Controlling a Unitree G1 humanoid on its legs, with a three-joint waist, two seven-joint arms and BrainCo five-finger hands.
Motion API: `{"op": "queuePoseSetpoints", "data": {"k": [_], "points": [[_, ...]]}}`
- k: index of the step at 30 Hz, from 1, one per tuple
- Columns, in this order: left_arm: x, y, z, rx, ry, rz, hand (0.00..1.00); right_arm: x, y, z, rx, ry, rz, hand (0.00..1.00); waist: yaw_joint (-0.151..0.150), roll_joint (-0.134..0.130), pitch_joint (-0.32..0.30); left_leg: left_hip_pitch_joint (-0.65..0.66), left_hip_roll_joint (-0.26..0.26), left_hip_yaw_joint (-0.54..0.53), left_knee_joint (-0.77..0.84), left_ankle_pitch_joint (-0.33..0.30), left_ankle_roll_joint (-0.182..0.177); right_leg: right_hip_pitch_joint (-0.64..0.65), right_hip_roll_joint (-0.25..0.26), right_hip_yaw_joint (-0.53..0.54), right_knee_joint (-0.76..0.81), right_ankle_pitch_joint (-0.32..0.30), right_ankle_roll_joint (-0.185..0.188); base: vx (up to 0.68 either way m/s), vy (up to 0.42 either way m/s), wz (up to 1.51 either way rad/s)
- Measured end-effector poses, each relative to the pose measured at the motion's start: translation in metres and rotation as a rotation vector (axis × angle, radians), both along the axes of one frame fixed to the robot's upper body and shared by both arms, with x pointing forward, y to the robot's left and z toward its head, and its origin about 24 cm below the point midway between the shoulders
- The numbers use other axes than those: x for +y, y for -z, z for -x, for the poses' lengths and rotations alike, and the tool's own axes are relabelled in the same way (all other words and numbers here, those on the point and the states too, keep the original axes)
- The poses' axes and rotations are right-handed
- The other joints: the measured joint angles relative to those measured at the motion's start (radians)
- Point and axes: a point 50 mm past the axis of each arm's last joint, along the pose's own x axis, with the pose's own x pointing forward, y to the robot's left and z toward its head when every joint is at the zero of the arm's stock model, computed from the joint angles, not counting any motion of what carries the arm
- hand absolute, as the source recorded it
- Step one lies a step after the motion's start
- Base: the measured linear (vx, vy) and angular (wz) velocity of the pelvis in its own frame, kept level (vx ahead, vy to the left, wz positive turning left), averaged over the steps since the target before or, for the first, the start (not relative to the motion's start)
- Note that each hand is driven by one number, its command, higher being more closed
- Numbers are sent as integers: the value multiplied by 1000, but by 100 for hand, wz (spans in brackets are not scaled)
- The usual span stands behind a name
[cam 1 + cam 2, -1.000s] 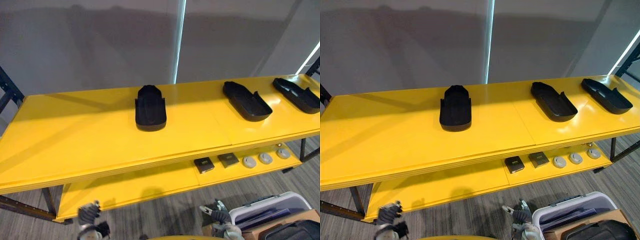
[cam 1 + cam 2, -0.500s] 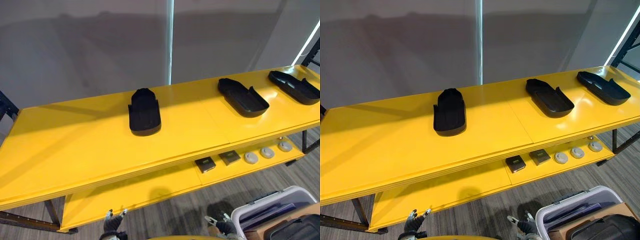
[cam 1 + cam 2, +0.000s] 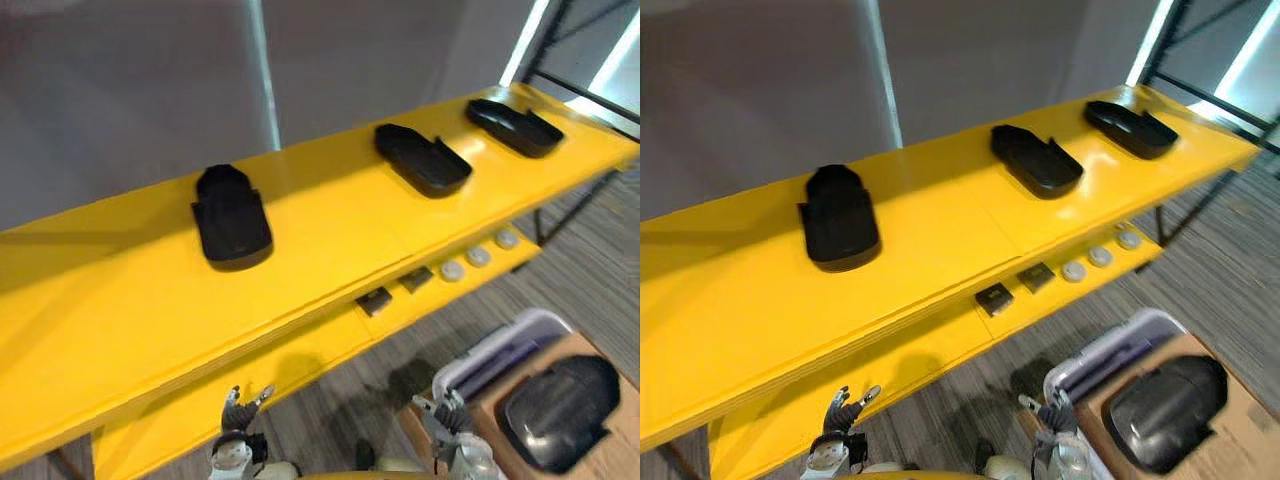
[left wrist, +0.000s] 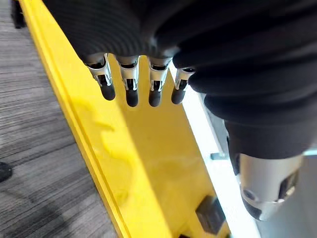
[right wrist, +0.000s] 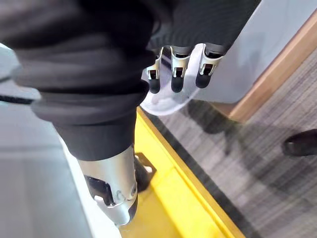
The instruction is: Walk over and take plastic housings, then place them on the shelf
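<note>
Three black plastic housings lie on the top board of the yellow shelf, well apart, strung along its back edge:
- first housing, about mid-board
- second housing, further toward the robot's right
- third housing, close to the right-hand end

A fourth housing is not yet shelved. It sits on top of a cardboard box inside a white bin at the robot's right.

The lower shelf holds two dark square parts and a row of grey round discs toward its right end.

Hands:
- The left hand hangs low in front of the lower shelf's front edge. Its fingers are straight and slack, with nothing in them.
- The right hand is low near the bin and box. Its fingers are likewise loose and extended, and it is empty.

Key relation: the fourth housing lies just to the right of the right hand and a little below it, well apart from the left hand. The right hand is plainly the nearer one. The housing's long axis runs on a slant, its near end toward the robot and its far end angled out to the right, away from the shelf.

Judgement: a reach for it would go rightward and down, with the hand turned to span the housing's short width rather than its length. The open stretch of top board between the first and second housings looks like the obvious landing place.
</note>
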Motion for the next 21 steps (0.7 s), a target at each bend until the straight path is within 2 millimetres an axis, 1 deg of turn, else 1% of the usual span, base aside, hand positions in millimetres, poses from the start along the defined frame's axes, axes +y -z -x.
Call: {"op": "queuePoseSetpoints", "data": {"k": [1,2,3,4,5,6,8,9,10,11,12,13,14,15,16,18,19,20,21], "points": [[3,-5,-5,-26,4,-17,0,-1,-7,-10,-40,5,12,0,5,-8,14,-20,21,69,34,-18,15,-30,-2,14,-11,-13,-1,-187,95,-185],[5,-11,-16,-63,19,-35,0,-3,-12,-14,-64,10,23,0,6,-15,35,-20,29,134,31,-25,28,-53,-31,-69,-9,-28,-18,-204,88,-155],[4,-13,-19,-76,24,-36,0,-4,-12,-14,-66,10,26,0,9,-7,48,-19,37,169,29,-26,34,-68,-54,-130,17,-25,-12,-221,105,-166],[8,-15,-21,-83,23,-48,0,-3,-12,-15,-64,7,23,0,13,-23,51,-2,43,249,19,-26,36,-105,-117,-303,132,-45,-22,-200,85,-144],[11,-15,-19,-77,23,-55,0,-4,-11,-12,-56,9,25,0,12,-23,50,8,50,289,14,-26,37,-101,-145,-380,198,-80,-34,-141,75,-139],[12,-15,-19,-77,24,-60,0,-4,-10,-10,-49,11,28,0,10,-19,52,22,59,312,11,-25,36,-89,-157,-414,228,-101,-36,-53,30,-109],[19,-15,-18,-72,28,-80,0,-7,-2,-4,0,2,33,0,5,-16,50,33,84,391,12,-21,29,-20,-180,-492,264,-161,-30,-23,-23,-105],[20,-15,-18,-69,29,-84,0,-7,0,-3,15,-3,34,0,5,-16,50,31,87,407,14,-19,26,-1,-191,-513,255,-173,-24,-29,-62,-88],[22,-14,-17,-59,33,-90,0,-9,3,-4,36,-13,39,0,9,-18,48,29,86,424,19,-14,17,29,-208,-537,214,-174,-21,-7,-98,-99],[26,-11,-15,-37,37,-99,0,-12,5,-6,59,-25,52,0,11,-21,45,19,81,414,24,-8,9,50,-190,-522,117,-164,-2,-14,-172,-99],[24,-7,-12,-15,36,-91,0,-17,6,-7,73,-31,66,0,4,3,47,7,95,386,25,8,-6,54,-165,-505,72,-132,-13,12,-224,-100],[17,-4,-9,-1,51,-75,0,-24,7,-6,89,-31,85,0,0,33,47,7,105,351,26,18,-17,74,-137,-474,21,-99,-19,39,-238,-87],[12,-2,-7,9,56,-59,0,-28,8,-3,105,-35,97,0,1,50,47,17,119,342,31,22,-24,83,-116,-449,-6,-83,-27,60,-181,-78],[10,0,-5,16,54,-52,0,-28,8,-3,106,-37,100,0,1,52,47,18,129,337,41,22,-24,86,-107,-442,-12,-81,-29,56,-166,-62],[9,2,-4,25,53,-47,0,-29,10,0,117,-36,99,0,-10,59,46,18,145,327,79,22,-24,104,-89,-422,-31,-75,-39,40,-124,-40],[8,3,-2,34,53,-41,0,-31,10,2,122,-33,105,0,-13,59,47,15,168,305,137,23,-23,122,-69,-388,-47,-69,-46,53,-143,-56],[6,3,-3,31,59,-37,0,-32,10,2,123,-23,110,0,-14,53,51,-8,159,230,174,30,-9,130,-69,-359,-52,-67,-49,39,-96,-59],[5,3,-3,30,61,-33,0,-32,9,2,123,-17,111,0,-13,44,57,-14,137,165,168,19,-17,133,-73,-344,-55,-65,-46,32,1,-62],[1,3,-4,28,67,-25,0,-36,8,1,116,7,109,0,-13,39,60,-20,75,34,124,10,-32,136,-86,-310,-62,-59,-45,32,88,-72]]}}
